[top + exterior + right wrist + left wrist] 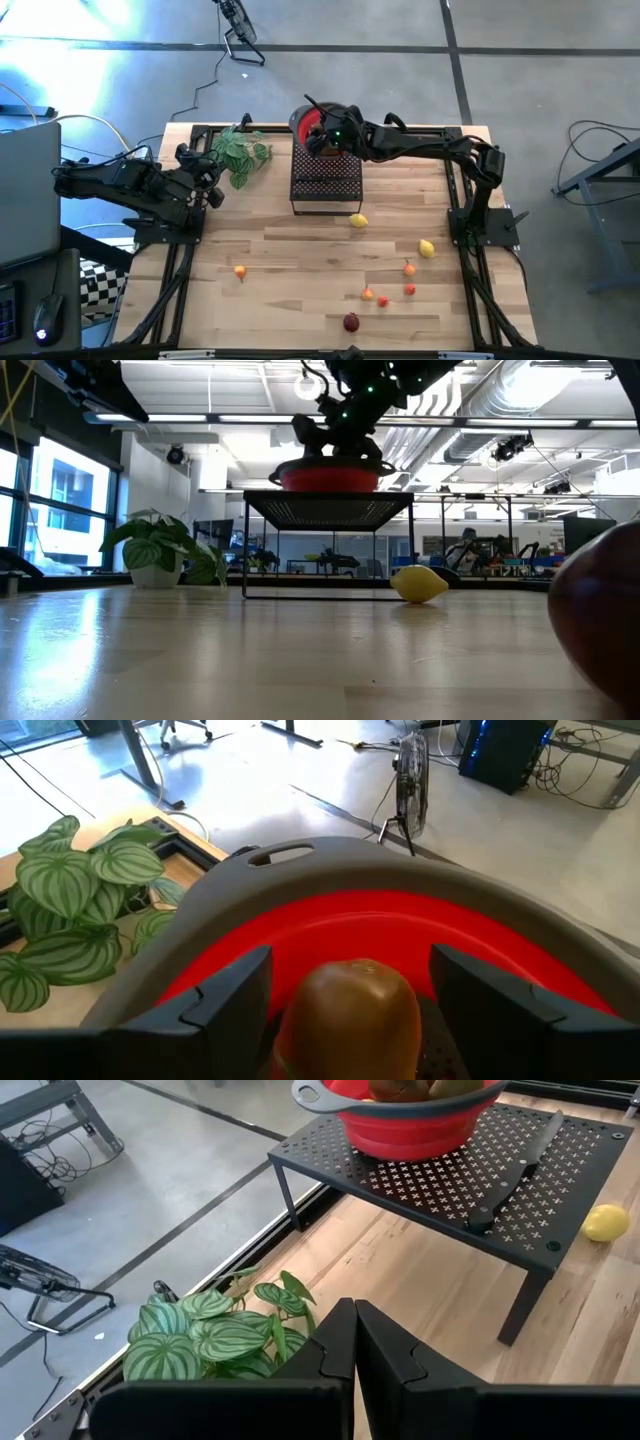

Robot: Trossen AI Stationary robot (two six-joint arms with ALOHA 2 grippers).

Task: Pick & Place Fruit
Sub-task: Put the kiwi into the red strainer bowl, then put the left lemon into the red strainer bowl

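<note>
red bowl (415,1125), rack (420,1180), lemon (606,1222), plant (215,1330)

Wooden table (300,260) carries a black mesh stand (325,183), scattered fruit (358,221) and leafy sprig (240,152).

Two dark jointed arms, black angular gripper fingers (235,995), green indicator light
</note>
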